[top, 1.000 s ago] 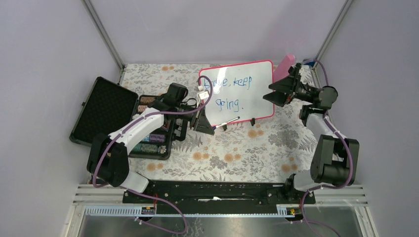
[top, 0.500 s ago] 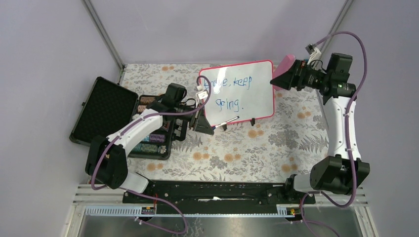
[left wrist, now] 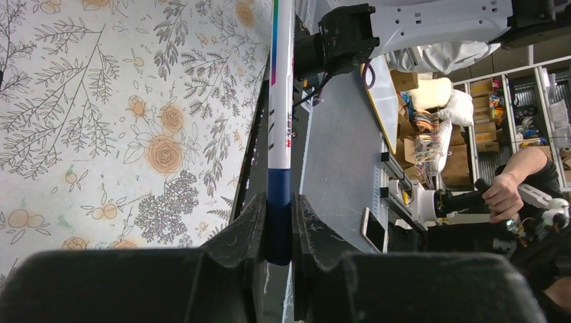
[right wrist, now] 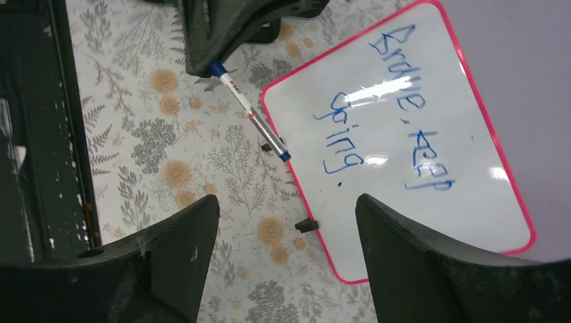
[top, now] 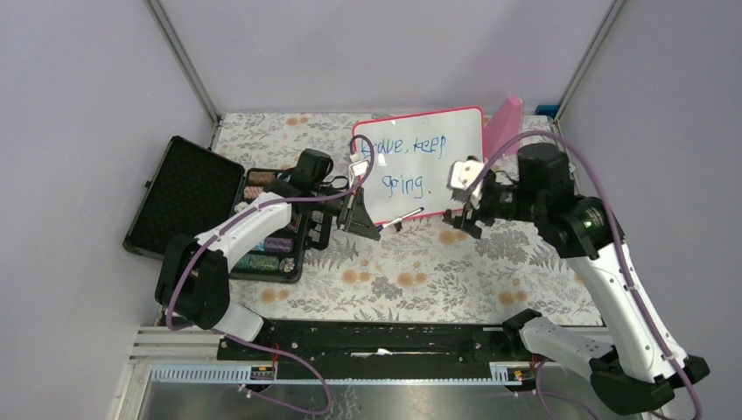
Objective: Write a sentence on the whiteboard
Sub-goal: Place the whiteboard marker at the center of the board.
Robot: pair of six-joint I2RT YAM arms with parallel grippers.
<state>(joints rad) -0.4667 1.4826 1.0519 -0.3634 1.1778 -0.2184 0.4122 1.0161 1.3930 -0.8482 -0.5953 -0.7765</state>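
The whiteboard (top: 437, 166) with a thin red-pink frame lies at the back middle of the table. The sentence (top: 404, 162) on it is in blue marker and reads "Brave, keep going." in two lines. My left gripper (top: 360, 219) is shut on a blue-and-white marker (top: 402, 215), whose tip is in the air above the board's near edge. The left wrist view shows the pen (left wrist: 279, 121) clamped between the fingers (left wrist: 250, 222). My right gripper (top: 459, 210) hangs open and empty above the board's near right corner. The right wrist view shows the board (right wrist: 431, 155), the sentence (right wrist: 377, 108) and the pen (right wrist: 249, 114).
A solid pink paddle-shaped object (top: 506, 118) stands behind the board's right edge. An open black case (top: 179, 192) and a tray of coloured pieces (top: 267, 241) lie at the left. The table has a floral cloth (top: 411, 271). Purple walls enclose the back and sides.
My right arm has swung from the back right, beside the pink paddle, forward and left over the board's near right corner. My left arm and the marker have stayed put.
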